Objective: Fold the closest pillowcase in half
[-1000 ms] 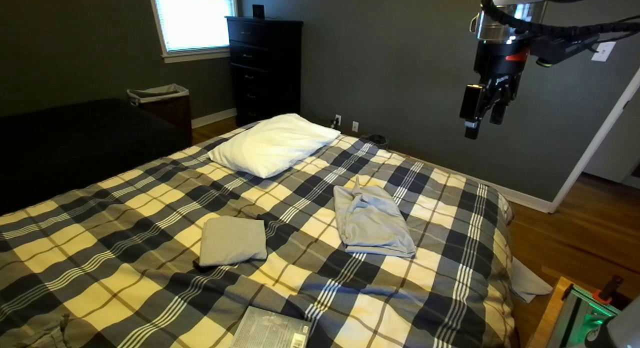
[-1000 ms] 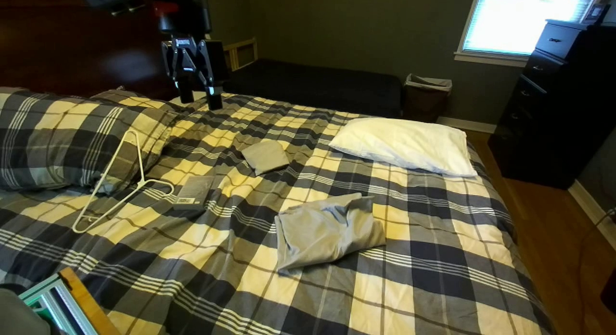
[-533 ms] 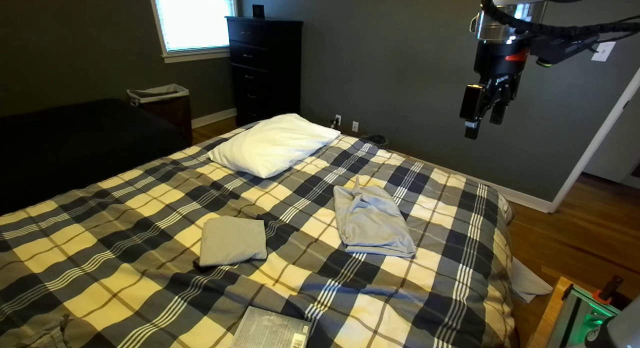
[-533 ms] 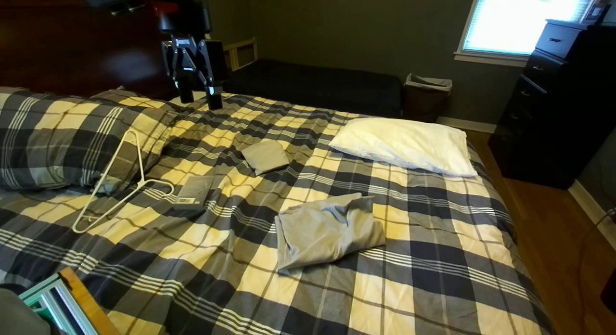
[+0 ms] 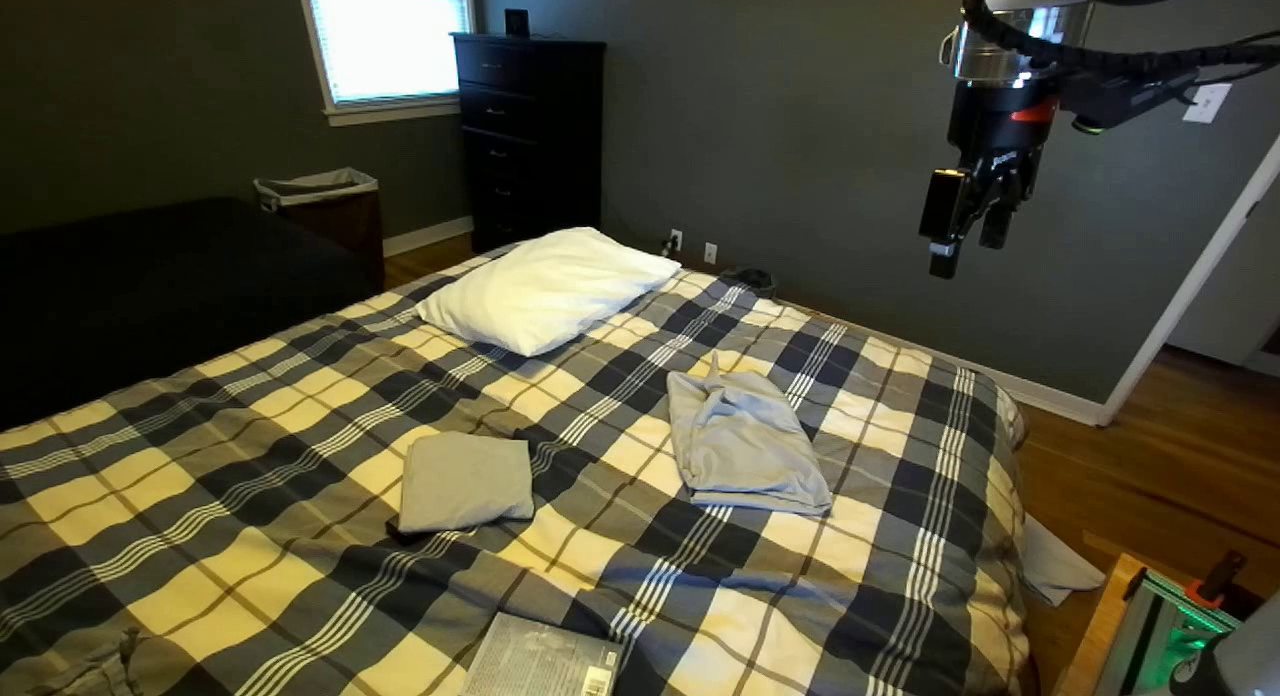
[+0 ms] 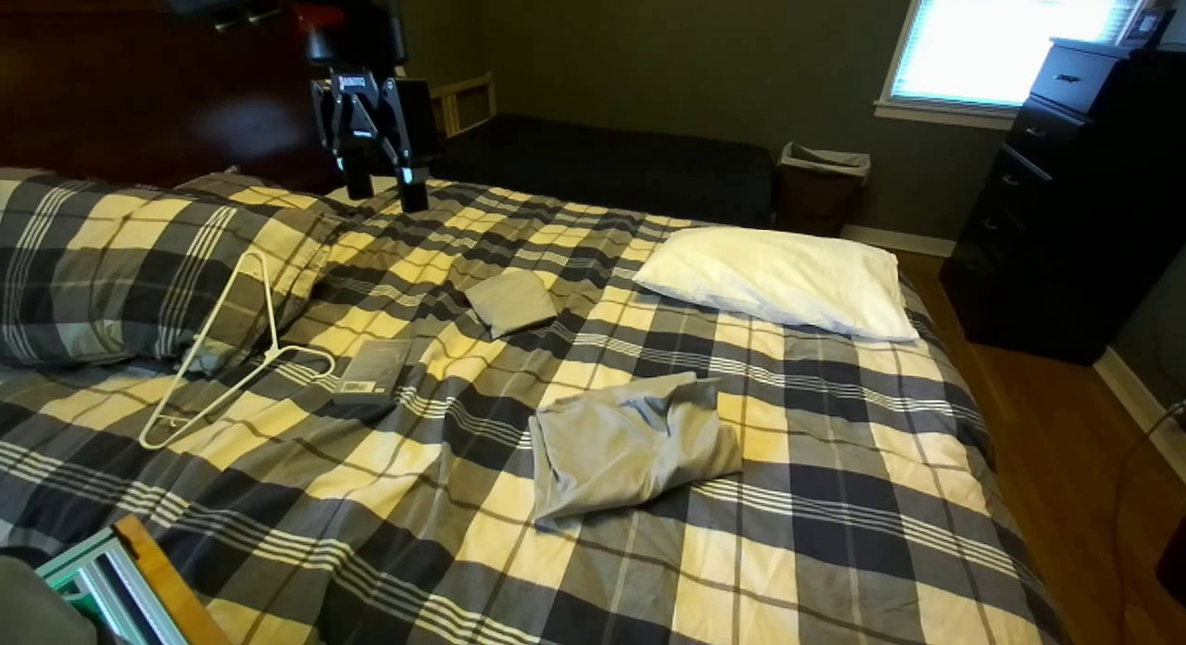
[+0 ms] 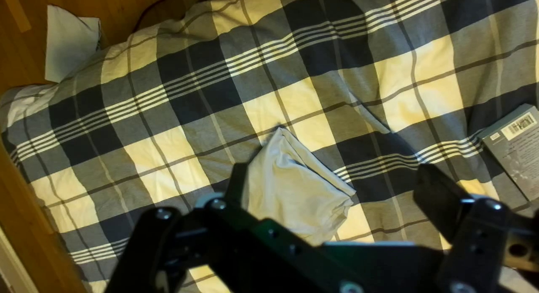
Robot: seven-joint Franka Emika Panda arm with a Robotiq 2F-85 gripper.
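The pillowcase is a light grey, rumpled cloth on the plaid bed. It shows in both exterior views (image 5: 748,446) (image 6: 630,455), with a raised fold at one end. In the wrist view the pillowcase (image 7: 299,192) lies far below, partly hidden by the left finger. My gripper is high above the bed and holds nothing. It shows in both exterior views (image 5: 968,253) (image 6: 385,196) with its fingers apart. In the wrist view the gripper (image 7: 334,175) has its fingers wide apart. A smaller folded grey-beige square (image 5: 467,483) lies apart from the pillowcase.
A white pillow (image 5: 550,291) lies at the bed's far part. A grey book or box (image 5: 545,659), a white hanger (image 6: 269,348) and a plaid pillow (image 6: 139,270) are on the bed. A pale cloth (image 7: 71,44) is on the floor beside the bed.
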